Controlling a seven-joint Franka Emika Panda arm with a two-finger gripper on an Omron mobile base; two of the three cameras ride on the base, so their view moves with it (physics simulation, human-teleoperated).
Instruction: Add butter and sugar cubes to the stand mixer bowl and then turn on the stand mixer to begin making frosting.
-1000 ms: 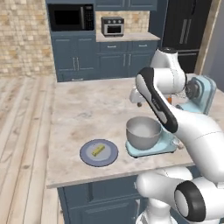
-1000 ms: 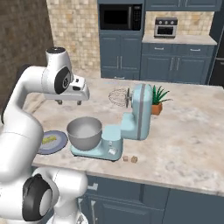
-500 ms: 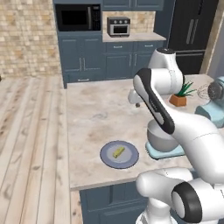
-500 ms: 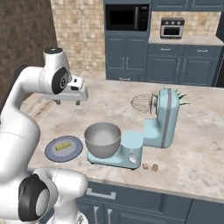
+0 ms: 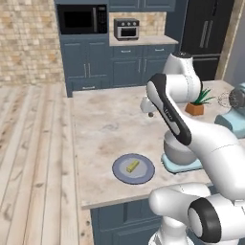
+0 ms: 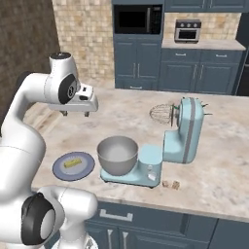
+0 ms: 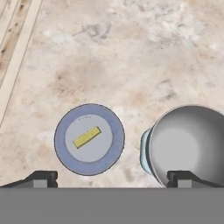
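- The two-finger claw on the white arm hangs high above the pale marbled stone counter, its dark fingertips set wide apart with nothing between them.
- Almost straight below the claw, a little toward its left fingertip in the hand view, lies the flat round blue-grey plate, with the small yellow rectangular stick of butter resting slantwise at its middle (the stick is far smaller than the plate).
- Toward the claw's right fingertip stands the deep round brushed-metal mixer bowl, just beside the plate but not touching it.
- The bowl sits on the flat base of the light blue stand mixer; the mixer's rounded head is tilted back and the wire whisk hangs in the air clear of the bowl.
- Beyond the mixer's base, on the side away from the claw, two tiny pale tan cubes of sugar lie side by side on the counter near its front edge.
- Farther off, past the mixer, a small green plant in an orange pot stands on the counter.
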